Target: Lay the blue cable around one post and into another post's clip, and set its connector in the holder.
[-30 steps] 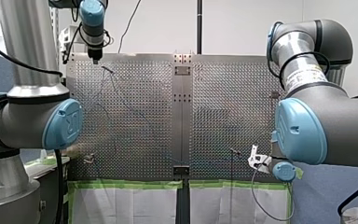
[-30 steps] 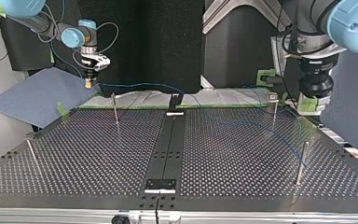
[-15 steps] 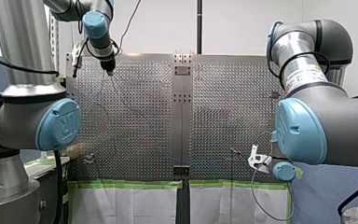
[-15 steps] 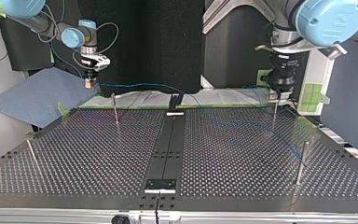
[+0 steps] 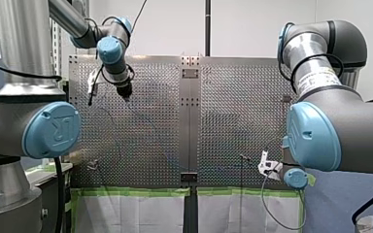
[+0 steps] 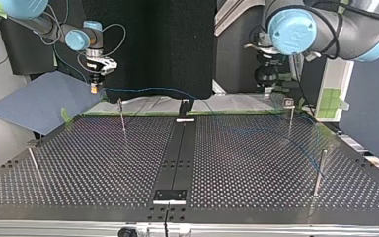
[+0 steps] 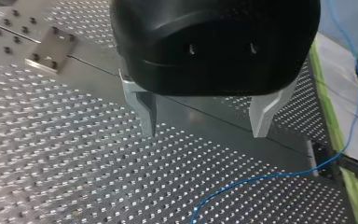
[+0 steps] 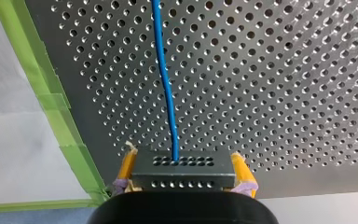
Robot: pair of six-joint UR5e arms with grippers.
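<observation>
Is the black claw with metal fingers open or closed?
Open: my left gripper shows its two fingers well apart, nothing between them.

I count one bench (image 6: 89, 168) and two arms: my left arm (image 5: 53, 131) and my right arm (image 5: 320, 131). That makes two grippers, the left gripper (image 7: 205, 132) and the right gripper (image 8: 182, 161), with two fingers each, four in all. There is one blue cable (image 8: 165, 79) and one connector (image 8: 182, 173). In the top view I count four posts: the left-edge post (image 6: 33, 163), the far-left post (image 6: 122, 114), the clip post (image 6: 290, 118) and the right-edge post (image 6: 319, 170). I can make out one clip (image 6: 289, 102) and one blue sheet (image 6: 39, 101).
</observation>
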